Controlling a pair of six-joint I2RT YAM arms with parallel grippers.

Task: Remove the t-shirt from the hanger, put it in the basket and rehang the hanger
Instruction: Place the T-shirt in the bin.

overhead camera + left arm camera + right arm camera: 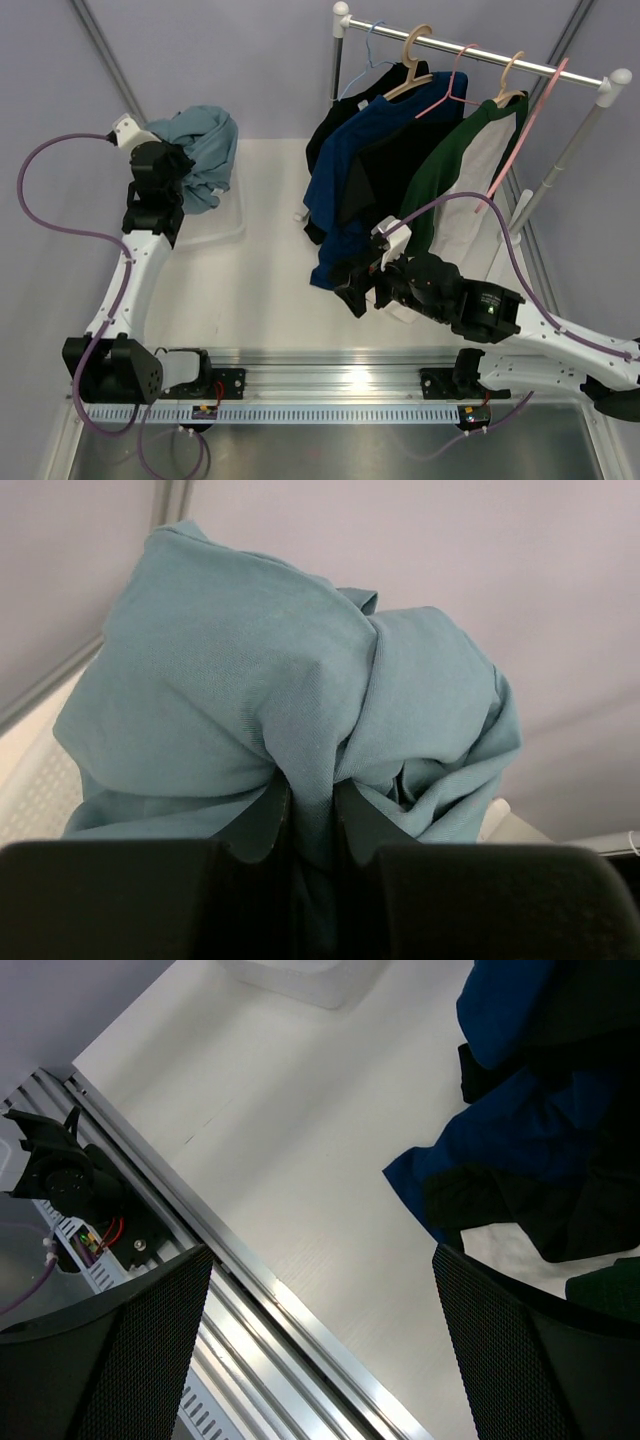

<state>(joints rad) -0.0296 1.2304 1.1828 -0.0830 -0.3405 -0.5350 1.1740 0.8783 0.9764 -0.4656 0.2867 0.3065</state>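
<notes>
**Teal T-Shirt Off the Rail, Held Over Bin**

A white table [270,300] carries a clothes rack [480,57] at its far right. A blue shirt [345,170], a black shirt [385,165] and a green-and-white shirt [455,165] hang there on hangers. The task's garment, a teal t-shirt [205,150], is well apart from them at far left. It is bunched in the air above a translucent bin [215,232], apparently so that it can drop straight in.

The left gripper [312,810] is pressed nearly together, pinching a fold of the teal cloth between its fingers. The rest of the fabric billows above and around the claw.

The right gripper [355,285] is spread wide and grips nothing. It hovers near the blue shirt's lower hem, and its wrist view shows only table and dark cloth between the fingers. That position looks like simple waiting.

A thin pale-blue hanger [383,45] at the rail's left end looks bare, so removal seems done and release remains.
</notes>
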